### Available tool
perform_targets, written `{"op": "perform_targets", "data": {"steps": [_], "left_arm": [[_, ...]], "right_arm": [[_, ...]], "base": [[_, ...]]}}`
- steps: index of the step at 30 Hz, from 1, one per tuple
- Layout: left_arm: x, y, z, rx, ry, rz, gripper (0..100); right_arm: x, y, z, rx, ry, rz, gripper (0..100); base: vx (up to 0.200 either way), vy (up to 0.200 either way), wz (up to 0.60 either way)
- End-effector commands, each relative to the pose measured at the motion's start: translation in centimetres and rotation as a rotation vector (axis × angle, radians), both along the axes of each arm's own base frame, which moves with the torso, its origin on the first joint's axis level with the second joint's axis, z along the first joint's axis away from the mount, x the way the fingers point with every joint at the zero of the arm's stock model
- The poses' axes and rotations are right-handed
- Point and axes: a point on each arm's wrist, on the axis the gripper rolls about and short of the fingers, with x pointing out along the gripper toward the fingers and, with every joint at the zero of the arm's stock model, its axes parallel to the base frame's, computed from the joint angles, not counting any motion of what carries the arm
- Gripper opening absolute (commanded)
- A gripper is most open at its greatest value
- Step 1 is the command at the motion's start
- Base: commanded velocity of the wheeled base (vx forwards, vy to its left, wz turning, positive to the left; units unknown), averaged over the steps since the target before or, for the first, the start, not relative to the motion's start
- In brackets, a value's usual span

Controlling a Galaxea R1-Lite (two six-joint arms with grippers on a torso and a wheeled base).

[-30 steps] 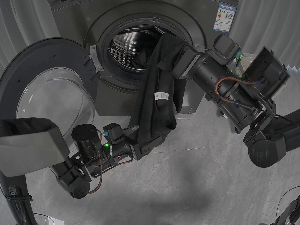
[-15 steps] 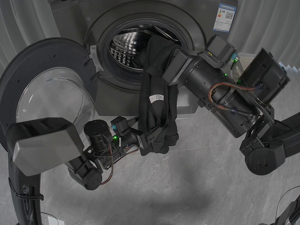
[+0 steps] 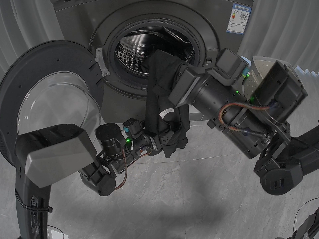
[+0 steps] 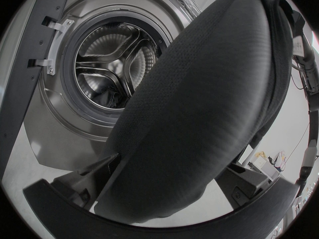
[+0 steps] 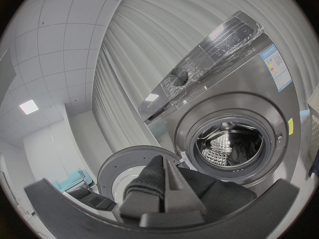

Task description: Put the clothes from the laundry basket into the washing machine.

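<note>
A long black garment [image 3: 162, 93] hangs in front of the washing machine's open drum [image 3: 143, 50]. My right gripper [image 3: 177, 72] is shut on its top end, in front of the right side of the opening; cloth wraps its fingers [image 5: 179, 190]. My left gripper [image 3: 164, 141] is low in front of the machine under the garment's bunched lower end. Its fingers [image 4: 99, 163] stand wide apart and the black garment [image 4: 206, 110] bulges between them. Dark clothing [image 5: 239, 150] lies inside the drum [image 4: 106, 70].
The round door [image 3: 50, 83] is swung fully open to the left of the opening. A pale laundry basket [image 3: 262, 67] stands to the right of the machine, behind my right arm. Grey floor lies open in front.
My left gripper moved right, bunching the garment's lower end. My right gripper moved left and lower with the top end, so the garment hangs shorter.
</note>
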Motion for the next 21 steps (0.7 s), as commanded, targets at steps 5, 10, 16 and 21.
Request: {"op": "perform_targets", "data": {"steps": [5, 10, 16, 21], "left_arm": [[2.0, -0.2, -1.0, -0.005, -0.024, 0.056, 100], [3.1, -0.1, -0.4, -0.019, -0.053, 0.091, 0], [3.9, 0.7, 1.2, -0.043, -0.086, 0.121, 0], [2.2, 1.9, 4.4, -0.07, -0.113, 0.131, 0]], "right_arm": [[-0.4, -0.1, -0.2, -0.007, 0.009, 0.01, 0], [-0.6, -0.7, 0.3, 0.011, 0.004, 0.006, 0], [-0.2, -2.6, 0.8, 0.017, 0.006, -0.043, 0], [2.8, -5.8, -1.2, -0.032, 0.051, -0.201, 0]], "base": [[0.0, 0.0, 0.0], [0.0, 0.0, 0.0], [0.0, 0.0, 0.0], [0.0, 0.0, 0.0]]}}
